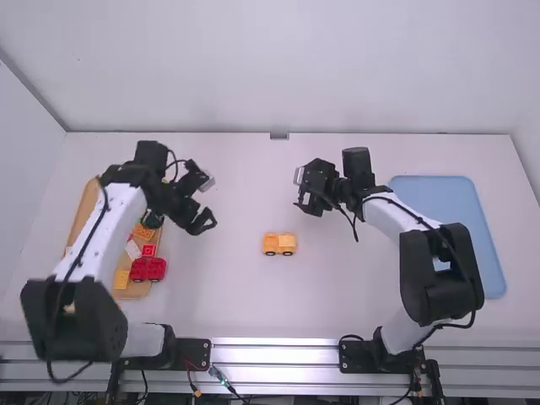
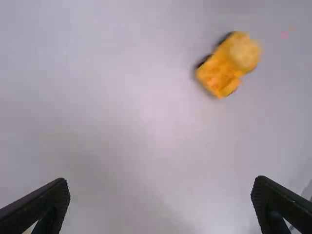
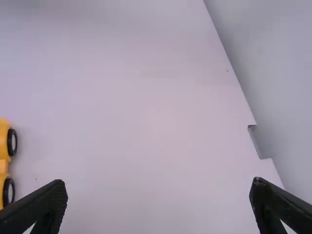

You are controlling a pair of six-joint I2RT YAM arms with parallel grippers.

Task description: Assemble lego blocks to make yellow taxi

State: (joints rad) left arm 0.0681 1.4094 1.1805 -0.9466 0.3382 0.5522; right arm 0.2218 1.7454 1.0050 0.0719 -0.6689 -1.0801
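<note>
The yellow taxi body (image 1: 279, 244) rests on the table (image 1: 228, 287) near the middle. It shows as orange-yellow blocks (image 2: 222, 68) in the left wrist view, and its side with black wheels (image 3: 4, 146) is at the left edge of the right wrist view. My left gripper (image 1: 209, 202), to the left of the car and farther from the camera, is open and holds nothing, its fingers wide apart in its wrist view (image 2: 161, 202). Beyond the car and slightly right of it is my right gripper (image 1: 300, 190), also open and holding nothing (image 3: 158, 202).
Under the left arm lies an orange-brown tray (image 1: 88, 207) with red blocks (image 1: 148, 269), yellow blocks (image 1: 121, 279) and a white block (image 1: 132, 250). On the right a blue tray (image 1: 439, 198) is partly behind the right arm.
</note>
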